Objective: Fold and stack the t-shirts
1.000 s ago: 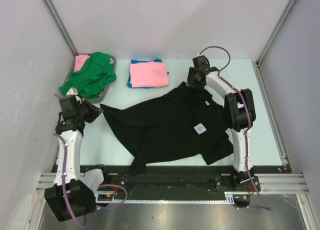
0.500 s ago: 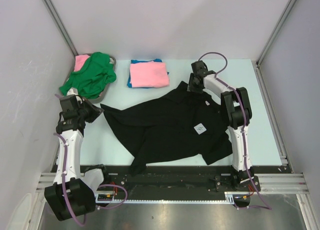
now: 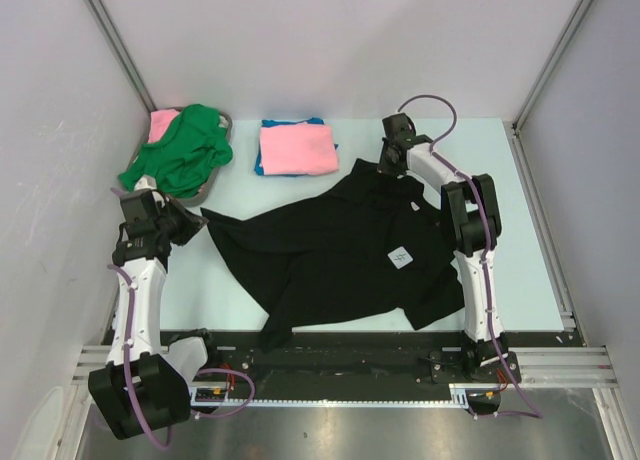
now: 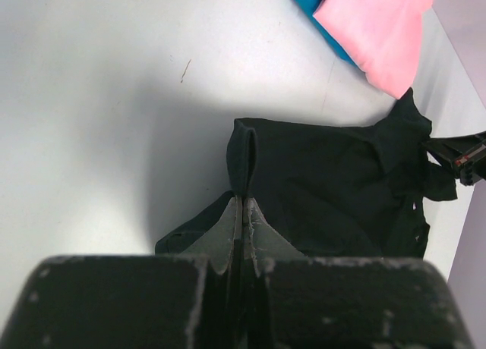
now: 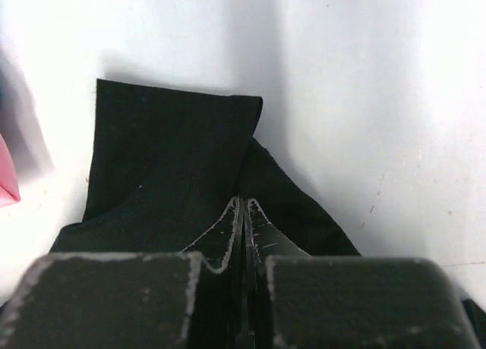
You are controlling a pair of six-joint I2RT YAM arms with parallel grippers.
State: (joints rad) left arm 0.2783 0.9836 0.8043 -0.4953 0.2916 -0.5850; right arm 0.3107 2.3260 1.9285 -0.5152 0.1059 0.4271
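Observation:
The large black t-shirt [image 3: 330,250] lies spread and creased across the table, its small white label [image 3: 400,257] facing up. My left gripper [image 3: 193,220] is shut on the shirt's left corner; in the left wrist view the cloth [image 4: 334,190] rises as a fold from the closed tips of the left gripper [image 4: 243,201]. My right gripper [image 3: 386,164] is shut on the far right corner; its wrist view shows the right gripper [image 5: 243,202] pinching black cloth [image 5: 167,159]. A folded pink t-shirt [image 3: 297,147] rests on a blue one [image 3: 260,166]. A green t-shirt [image 3: 180,152] is heaped at the far left.
The green shirt and another pink one [image 3: 162,123] sit in a grey basket [image 3: 229,130] at the back left corner. Grey walls close in the table on the left, right and rear. The black rail [image 3: 340,340] runs along the near edge.
My right gripper has closed on the black shirt's far corner, after shifting slightly over it. The left arm and its grip have not moved.

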